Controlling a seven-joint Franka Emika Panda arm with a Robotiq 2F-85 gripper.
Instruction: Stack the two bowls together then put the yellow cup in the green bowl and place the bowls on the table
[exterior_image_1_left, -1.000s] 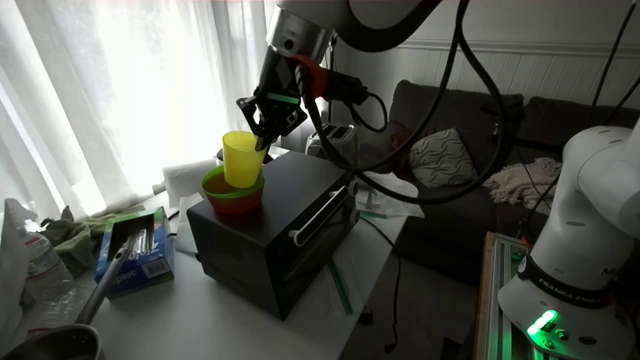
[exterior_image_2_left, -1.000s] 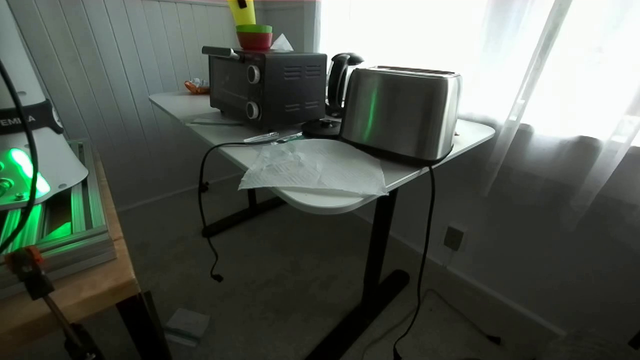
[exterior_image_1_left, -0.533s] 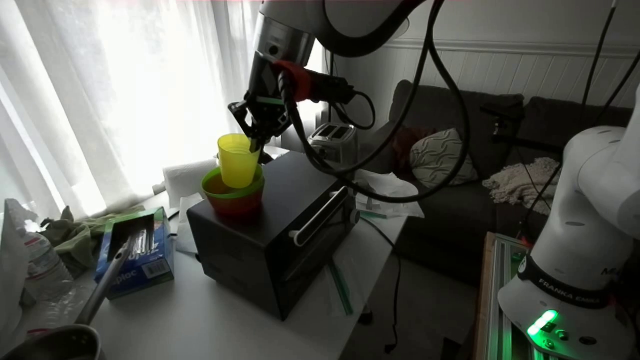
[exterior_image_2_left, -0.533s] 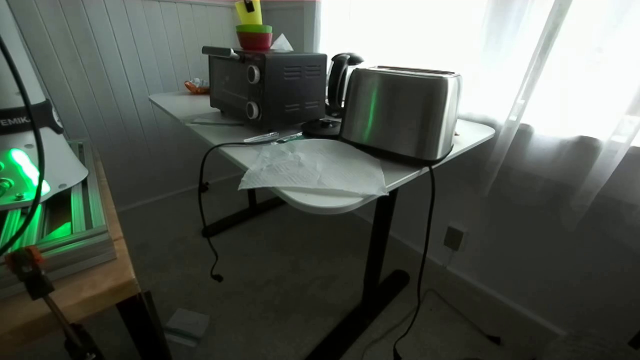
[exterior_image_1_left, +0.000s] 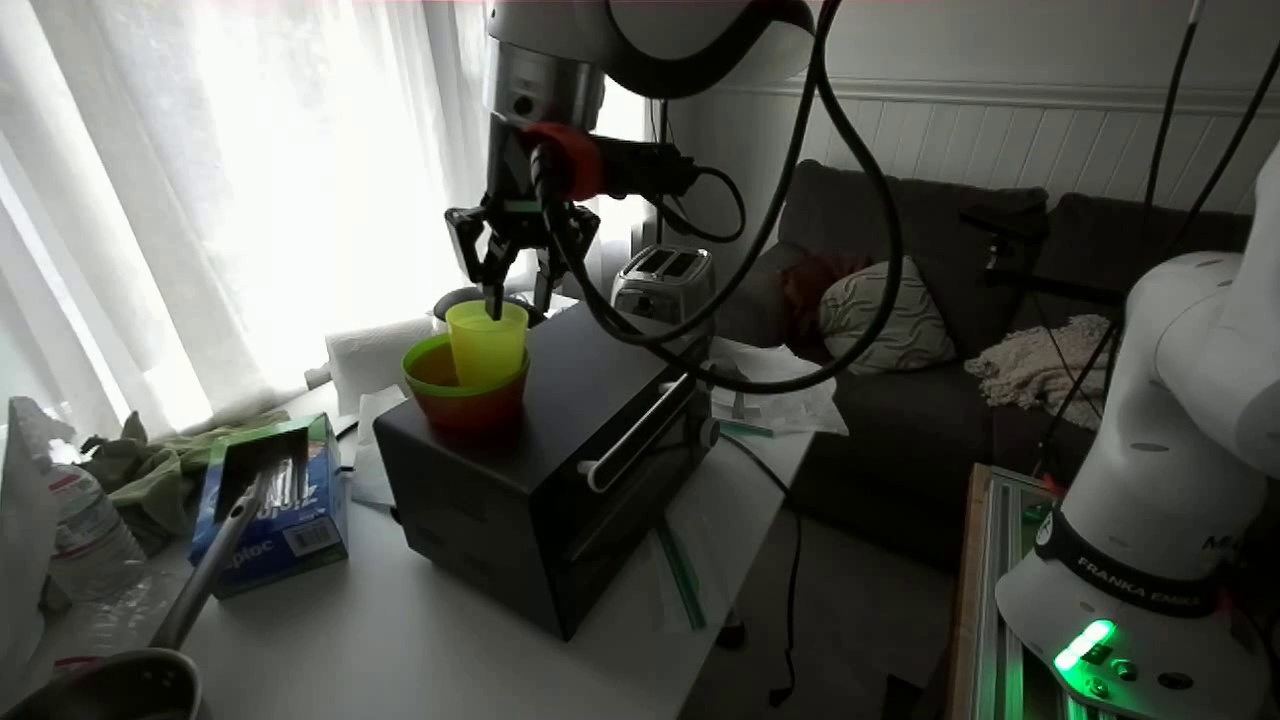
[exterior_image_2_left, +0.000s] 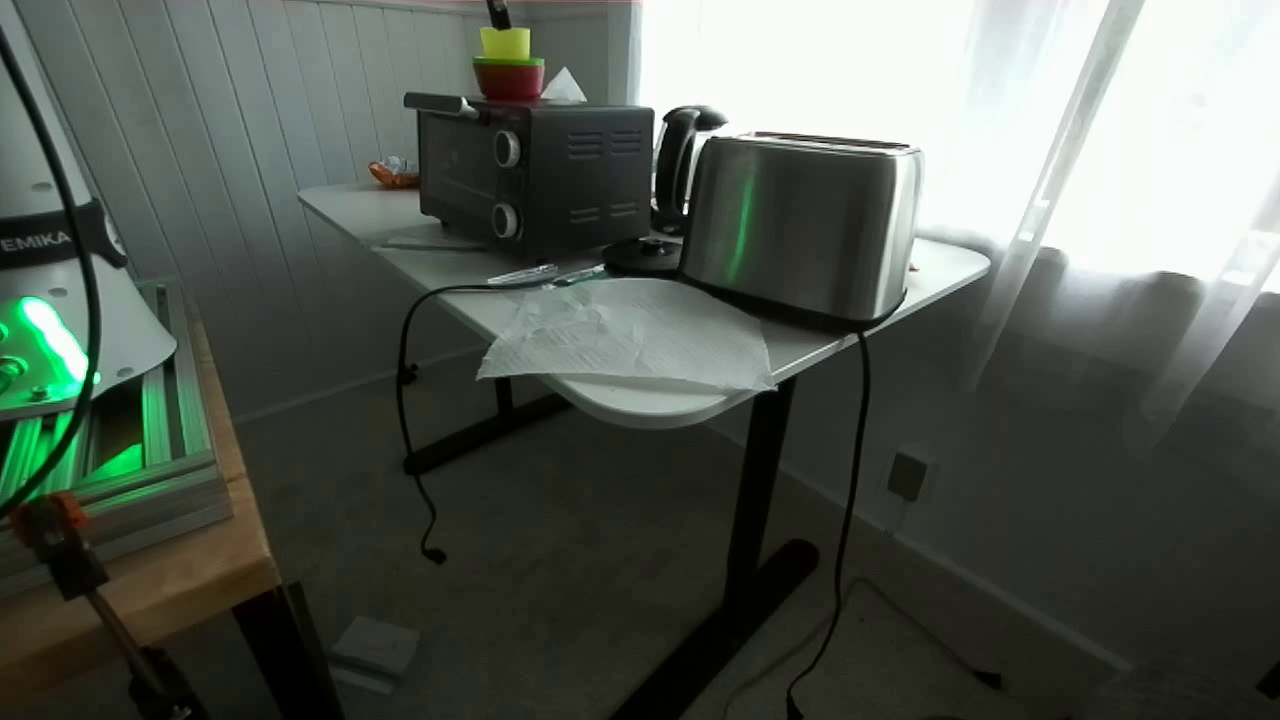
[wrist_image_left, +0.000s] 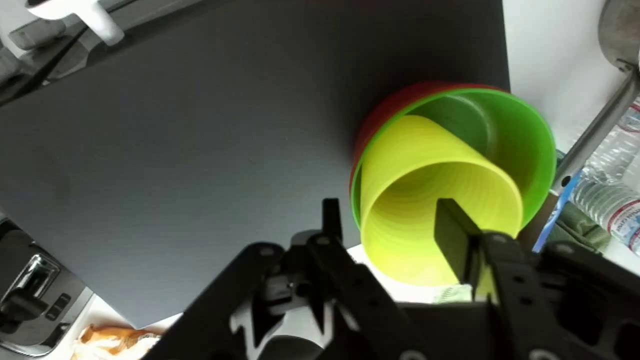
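Observation:
The yellow cup (exterior_image_1_left: 488, 350) stands in the green bowl (exterior_image_1_left: 428, 370), close to one side of its wall; it also shows in the wrist view (wrist_image_left: 410, 210). The green bowl is nested in the pink bowl (exterior_image_1_left: 470, 412), which looks red here and shows in an exterior view (exterior_image_2_left: 508, 82). The nested bowls sit on the black oven near a corner. My gripper (exterior_image_1_left: 518, 308) is open just above the cup. In the wrist view (wrist_image_left: 388, 212) one finger is over the cup's mouth and the other is outside its rim. The table (exterior_image_1_left: 400, 640) is under the oven.
The black toaster oven (exterior_image_1_left: 590, 360) has a front handle (exterior_image_1_left: 640, 432). A steel toaster (exterior_image_2_left: 800, 220) and a kettle (exterior_image_2_left: 678, 165) stand behind it. A Ziploc box (exterior_image_1_left: 300, 520), a pan (exterior_image_1_left: 110, 685) and a water bottle (exterior_image_1_left: 90, 520) are on the table's other side.
The fingers have opened and let go of the yellow cup. The cup has come down into the green bowl and sits more upright. The arm has moved left in an exterior view.

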